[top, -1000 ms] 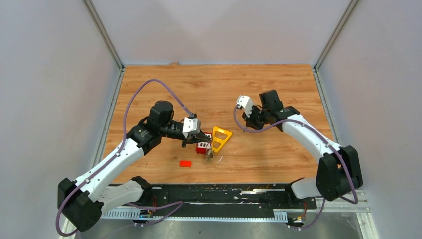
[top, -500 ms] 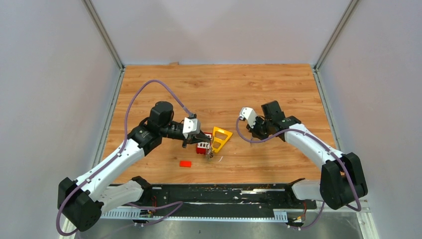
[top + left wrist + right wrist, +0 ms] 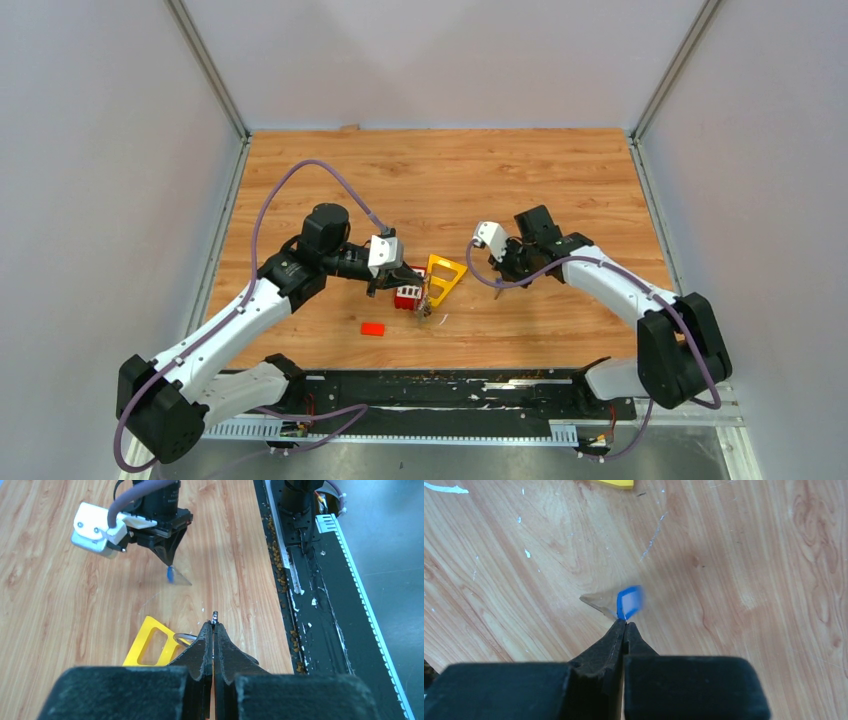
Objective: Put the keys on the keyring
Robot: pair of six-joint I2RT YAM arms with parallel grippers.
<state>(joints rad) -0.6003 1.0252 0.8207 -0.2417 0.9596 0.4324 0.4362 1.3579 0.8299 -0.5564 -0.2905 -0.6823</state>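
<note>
My left gripper (image 3: 214, 622) is shut on the keyring (image 3: 182, 638), a thin silver wire ring whose edge sticks out past the fingertips. The ring's loop is held in the air, well clear of the yellow triangular frame (image 3: 149, 644). From above, the left gripper (image 3: 401, 283) sits at the red block (image 3: 407, 297) and the frame (image 3: 443, 275), with small metal parts (image 3: 422, 313) hanging just below. My right gripper (image 3: 625, 624) is shut on a key with a blue head (image 3: 630, 602), held just above the wood. In the top view the right gripper (image 3: 497, 284) is a little right of the frame.
A small red block (image 3: 373, 328) lies alone on the wooden table (image 3: 440, 180) in front of the left gripper. The black rail (image 3: 440, 385) runs along the near edge. Grey walls close in the sides and back.
The right arm has swung toward the near edge and lowered, bringing the blue key closer to the yellow frame. The left arm has stayed still.
</note>
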